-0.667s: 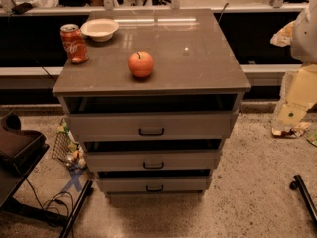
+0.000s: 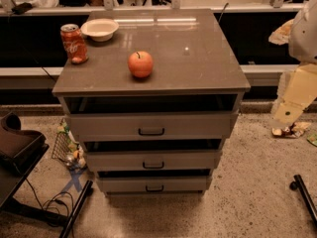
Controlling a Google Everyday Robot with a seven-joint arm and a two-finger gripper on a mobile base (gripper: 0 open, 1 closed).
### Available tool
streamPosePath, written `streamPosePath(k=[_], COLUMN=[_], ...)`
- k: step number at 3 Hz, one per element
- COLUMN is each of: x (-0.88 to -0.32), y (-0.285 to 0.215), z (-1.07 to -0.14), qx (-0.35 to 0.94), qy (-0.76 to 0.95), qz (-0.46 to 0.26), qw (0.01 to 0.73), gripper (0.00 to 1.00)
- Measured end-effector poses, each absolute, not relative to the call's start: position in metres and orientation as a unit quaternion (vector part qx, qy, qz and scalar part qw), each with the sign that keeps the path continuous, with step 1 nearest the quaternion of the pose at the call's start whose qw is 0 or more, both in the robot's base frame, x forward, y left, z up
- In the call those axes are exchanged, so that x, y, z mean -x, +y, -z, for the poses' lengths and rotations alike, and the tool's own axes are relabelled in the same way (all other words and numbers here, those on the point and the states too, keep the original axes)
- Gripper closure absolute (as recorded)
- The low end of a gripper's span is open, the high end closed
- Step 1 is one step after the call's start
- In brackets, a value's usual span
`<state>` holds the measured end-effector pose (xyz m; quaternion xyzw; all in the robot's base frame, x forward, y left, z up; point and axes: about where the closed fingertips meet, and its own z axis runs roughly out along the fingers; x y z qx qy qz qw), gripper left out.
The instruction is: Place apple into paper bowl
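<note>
The orange-red apple point(image 2: 140, 64) with a short dark stem stands on the grey top of the drawer cabinet point(image 2: 198, 58), left of centre near the front. The cream-white paper bowl point(image 2: 100, 29) stands empty at the back left corner, behind and left of the apple. My gripper point(image 2: 286, 114), on the white and cream arm, hangs at the right edge of the view. It is beside the cabinet, above the level of its top and far from the apple, and holds nothing that I can see.
A red soda can point(image 2: 74, 43) stands upright just left of the bowl's front, near the left edge of the top. The cabinet has three drawers point(image 2: 151, 131), slightly open. A dark chair point(image 2: 17, 145) and cables are on the floor at left.
</note>
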<state>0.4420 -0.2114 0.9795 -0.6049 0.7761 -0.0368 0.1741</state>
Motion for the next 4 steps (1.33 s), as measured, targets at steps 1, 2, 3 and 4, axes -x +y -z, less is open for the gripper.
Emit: streamPosePath(k=[1,2,3,4], x=[-0.46,-0.494,-0.566,-0.622], y=[-0.195,-0.157,-0.095,-0.068], z=[-0.973,-0.929,-0.898,-0.902], qx=[0.611,0.631,0.617,0.569], qy=[0.76,0.716,0.637,0.606], qz=[0.017,-0.057,-0.15,-0.164], qw=[0.219,0.293,0.436,0.531], gripper=[0.0,0.0,0.0,0.0])
